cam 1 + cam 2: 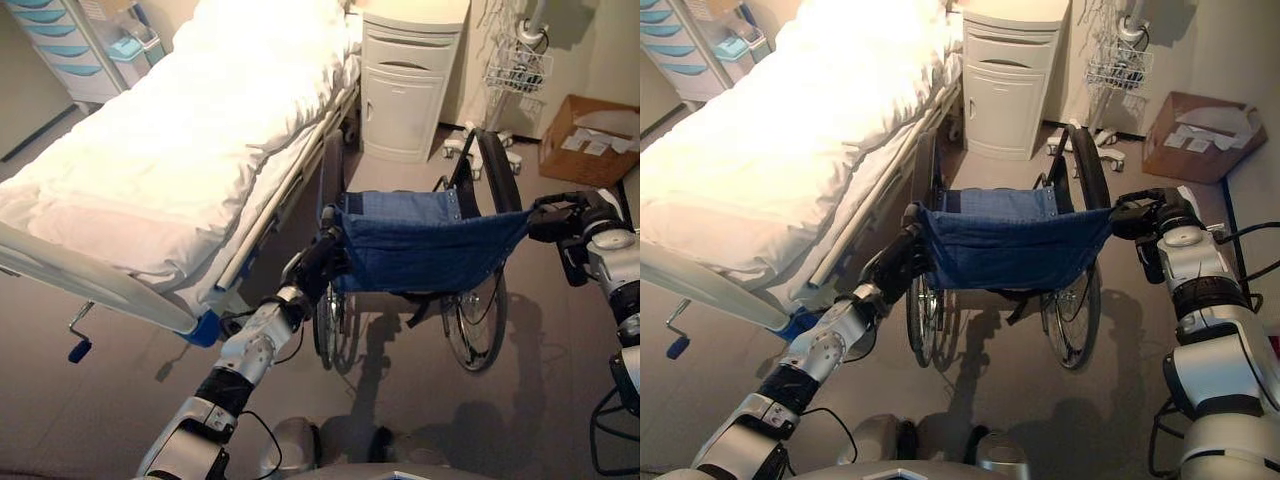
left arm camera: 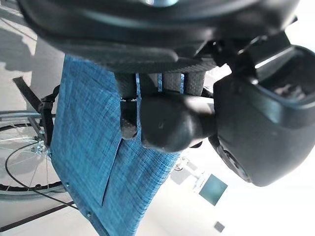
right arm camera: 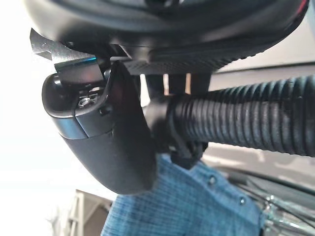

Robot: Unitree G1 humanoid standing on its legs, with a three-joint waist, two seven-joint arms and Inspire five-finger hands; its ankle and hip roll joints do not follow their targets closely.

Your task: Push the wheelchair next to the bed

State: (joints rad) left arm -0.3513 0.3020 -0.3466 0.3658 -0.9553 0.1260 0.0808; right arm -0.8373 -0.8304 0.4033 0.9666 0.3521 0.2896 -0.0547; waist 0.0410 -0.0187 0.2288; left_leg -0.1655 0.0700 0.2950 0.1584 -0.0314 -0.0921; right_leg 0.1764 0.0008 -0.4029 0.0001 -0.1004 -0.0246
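A wheelchair (image 1: 425,250) with a blue fabric backrest and large spoked wheels stands in front of me, its left wheel close to the side of the bed (image 1: 180,140), which has white bedding. My left hand (image 1: 318,262) is curled round the left push handle (image 2: 170,123). On the other side, my right hand (image 1: 572,215) wraps the ribbed right push handle (image 3: 246,120). The blue backrest (image 2: 93,142) shows past both hands.
A white bedside cabinet (image 1: 405,85) stands beyond the wheelchair at the head of the bed. A wire rack (image 1: 517,68) on a wheeled stand and a cardboard box (image 1: 590,140) sit at the far right. A drawer cart (image 1: 65,45) is far left.
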